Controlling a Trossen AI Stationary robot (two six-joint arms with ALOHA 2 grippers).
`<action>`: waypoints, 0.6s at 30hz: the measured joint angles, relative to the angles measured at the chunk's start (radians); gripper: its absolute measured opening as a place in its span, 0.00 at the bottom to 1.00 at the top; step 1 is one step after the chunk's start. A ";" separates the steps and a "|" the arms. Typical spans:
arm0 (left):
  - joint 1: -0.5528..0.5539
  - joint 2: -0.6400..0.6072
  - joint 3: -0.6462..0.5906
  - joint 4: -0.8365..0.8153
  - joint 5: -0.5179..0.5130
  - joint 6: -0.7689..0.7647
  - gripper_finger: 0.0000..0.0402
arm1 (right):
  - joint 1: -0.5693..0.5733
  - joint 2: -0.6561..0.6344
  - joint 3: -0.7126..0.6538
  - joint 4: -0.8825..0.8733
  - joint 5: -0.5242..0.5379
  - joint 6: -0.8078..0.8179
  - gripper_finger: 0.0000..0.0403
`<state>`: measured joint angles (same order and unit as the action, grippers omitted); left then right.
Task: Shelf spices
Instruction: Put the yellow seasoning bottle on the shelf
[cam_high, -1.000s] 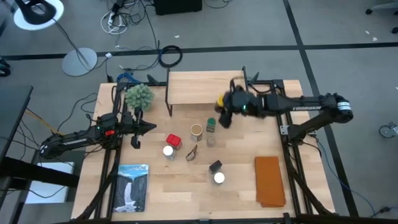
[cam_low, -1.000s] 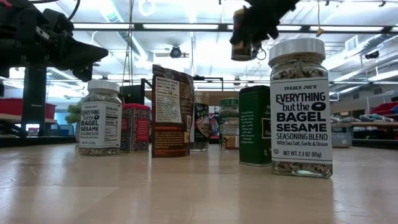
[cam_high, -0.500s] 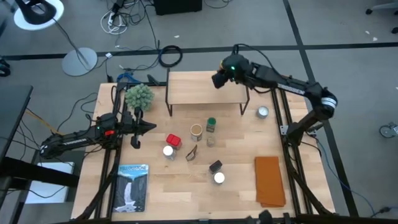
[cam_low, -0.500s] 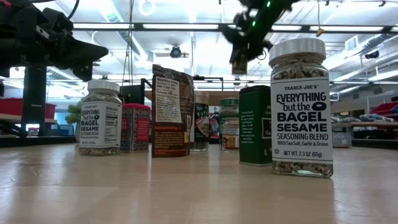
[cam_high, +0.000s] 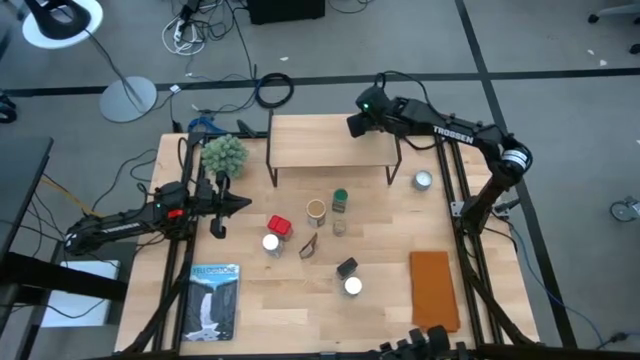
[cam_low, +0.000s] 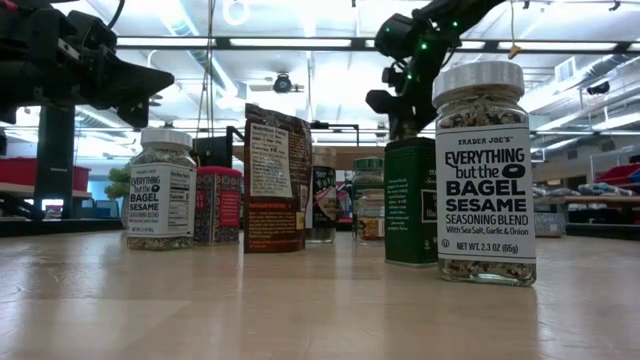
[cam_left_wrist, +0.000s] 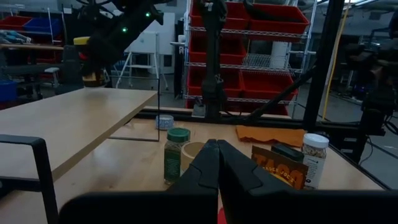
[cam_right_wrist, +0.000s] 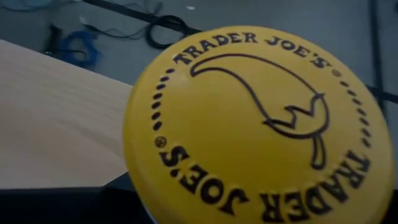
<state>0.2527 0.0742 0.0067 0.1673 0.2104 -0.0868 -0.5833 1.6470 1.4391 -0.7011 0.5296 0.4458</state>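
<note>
My right gripper (cam_high: 358, 123) is over the far right corner of the shelf (cam_high: 320, 140), shut on a spice jar with a yellow cap (cam_left_wrist: 86, 61); the cap (cam_right_wrist: 261, 124) fills the right wrist view. More spices stand on the table in front of the shelf: a green-capped jar (cam_high: 340, 198), a tan canister (cam_high: 316, 210), a red tin (cam_high: 279, 227), two white-capped jars (cam_high: 271, 243) (cam_high: 352, 286), a packet (cam_high: 310, 246) and a black box (cam_high: 346, 267). My left gripper (cam_high: 243, 204) waits shut at the table's left, holding nothing. My right gripper holds the yellow-capped jar by its upper part (cam_left_wrist: 93, 50), coming at it slanting down from the table's right. The jar stays roughly upright, cap up, low over the shelf's board (cam_left_wrist: 74, 112). The cap hides the fingers in the right wrist view. Whether the jar's bottom touches the board, I cannot tell.
A fuzzy green plant (cam_high: 223, 153) stands at the shelf's left end. A flat silver tin (cam_high: 423, 180) lies right of the shelf, an orange cloth (cam_high: 433, 290) at the near right, a booklet (cam_high: 212, 298) at the near left. The shelf's board is bare apart from the jar.
My right gripper has carried the yellow-capped jar from over the table in front of the shelf's right end toward the far edge, to the shelf's far right corner, sinking a little and rolling its wrist. The jar has stayed in the hold.
</note>
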 joint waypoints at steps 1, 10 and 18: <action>0.000 0.000 0.000 0.000 0.000 0.000 0.01 | 0.000 -0.002 0.000 -0.005 0.006 0.002 0.49; 0.000 0.000 0.000 -0.001 0.000 0.000 0.01 | -0.001 -0.002 0.000 -0.044 0.008 0.027 0.53; 0.000 0.000 0.000 0.000 0.000 0.000 0.01 | -0.001 -0.002 0.000 -0.071 -0.025 0.024 0.54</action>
<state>0.2527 0.0742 0.0067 0.1669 0.2104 -0.0868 -0.5842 1.6447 1.4390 -0.7725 0.5041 0.4700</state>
